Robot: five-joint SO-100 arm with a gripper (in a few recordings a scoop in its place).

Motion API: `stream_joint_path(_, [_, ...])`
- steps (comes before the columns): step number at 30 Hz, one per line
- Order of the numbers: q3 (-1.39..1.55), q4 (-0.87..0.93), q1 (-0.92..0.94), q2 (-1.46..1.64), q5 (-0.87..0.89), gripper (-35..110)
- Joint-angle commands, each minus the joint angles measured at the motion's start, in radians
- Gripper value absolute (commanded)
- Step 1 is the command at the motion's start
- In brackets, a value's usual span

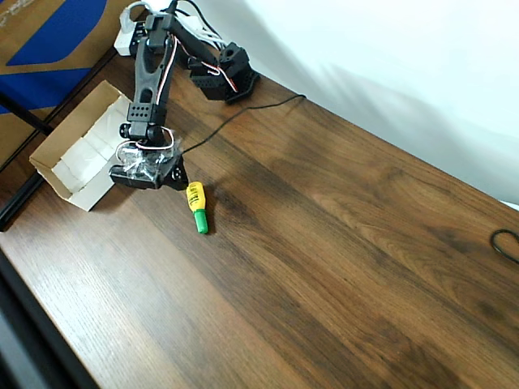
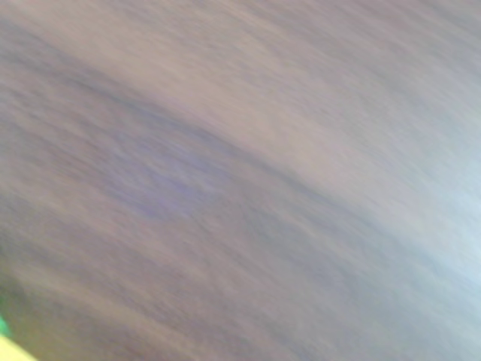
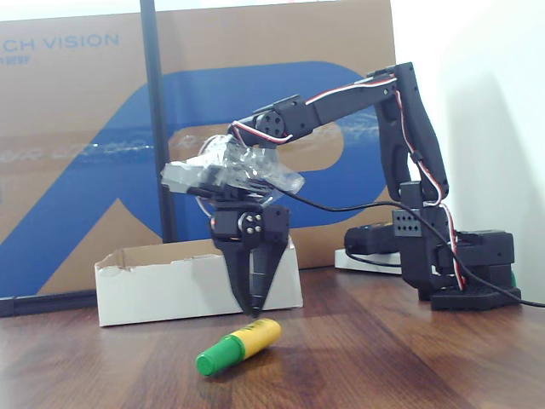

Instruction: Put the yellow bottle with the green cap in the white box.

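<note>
The yellow bottle with the green cap (image 1: 196, 206) lies on its side on the brown wood table, its cap pointing toward the table's near edge. In the fixed view the bottle (image 3: 238, 345) rests just below my gripper (image 3: 254, 308), which hangs fingers-down a little above the yellow end. The fingers are together with nothing between them. From overhead my gripper (image 1: 180, 178) sits between the bottle and the white box (image 1: 77, 150). The box (image 3: 170, 285) stands behind the gripper. A yellow and green sliver of the bottle (image 2: 6, 342) shows in the blurred wrist view's lower left corner.
The arm's base (image 1: 227, 77) is clamped at the table's far edge, with a black cable (image 1: 243, 113) trailing across the wood. A blue-printed cardboard panel (image 3: 85, 153) and a black pole (image 3: 157, 128) stand behind the box. Another cable loop (image 1: 507, 243) lies at the right edge.
</note>
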Motion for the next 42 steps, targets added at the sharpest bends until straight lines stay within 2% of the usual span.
stream_joint_path(1, [-0.002,0.000,-0.021,0.071,-0.002,0])
stream_joint_path(20, [0.066,-0.058,0.008,0.035,-0.038,0])
stream_joint_path(42, [0.160,-0.051,-0.120,0.052,-0.075,0])
